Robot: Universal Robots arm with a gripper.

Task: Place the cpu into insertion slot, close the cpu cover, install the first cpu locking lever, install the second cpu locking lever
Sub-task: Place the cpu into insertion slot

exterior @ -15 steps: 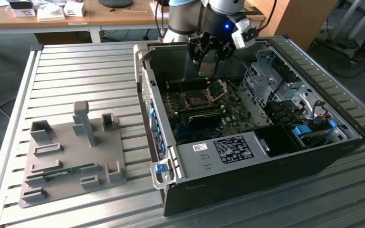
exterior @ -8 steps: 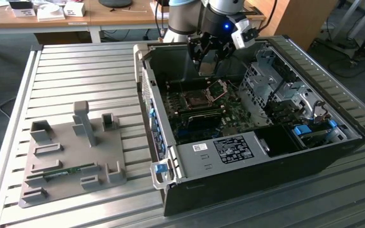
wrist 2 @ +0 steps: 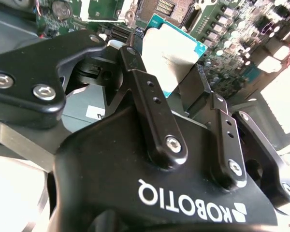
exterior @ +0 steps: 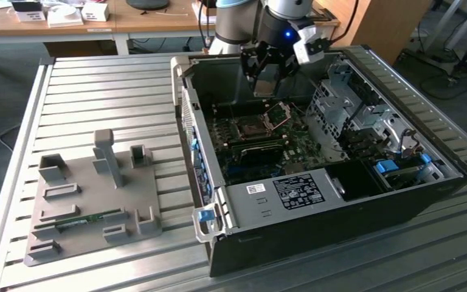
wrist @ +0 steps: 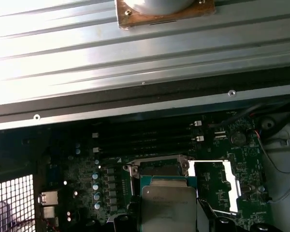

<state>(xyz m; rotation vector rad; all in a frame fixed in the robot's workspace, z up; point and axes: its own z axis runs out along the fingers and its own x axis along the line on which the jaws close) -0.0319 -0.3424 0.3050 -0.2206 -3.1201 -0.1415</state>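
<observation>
My gripper (exterior: 264, 85) hangs inside the open computer case, above the motherboard. It is shut on the cpu (wrist 2: 171, 48), a flat square chip with a grey metal top and a green edge, gripped between the two black fingers (wrist 2: 135, 72). In the first wrist view the cpu (wrist: 169, 205) hovers close over the insertion slot (wrist: 157, 167), a dark square socket with a metal rim. The cpu cover (wrist: 215, 186), a silver frame with a square window, is swung open beside the slot. The exterior view shows the slot (exterior: 247, 128) and the raised cover (exterior: 281, 113) just below the gripper.
The case walls (exterior: 186, 115) ring the board. A drive cage (exterior: 339, 103) and a labelled box (exterior: 298, 191) stand nearby, and long black memory slots (wrist: 145, 140) run beside the socket. A grey fixture plate (exterior: 95, 194) sits on the slatted table at the exterior view's left.
</observation>
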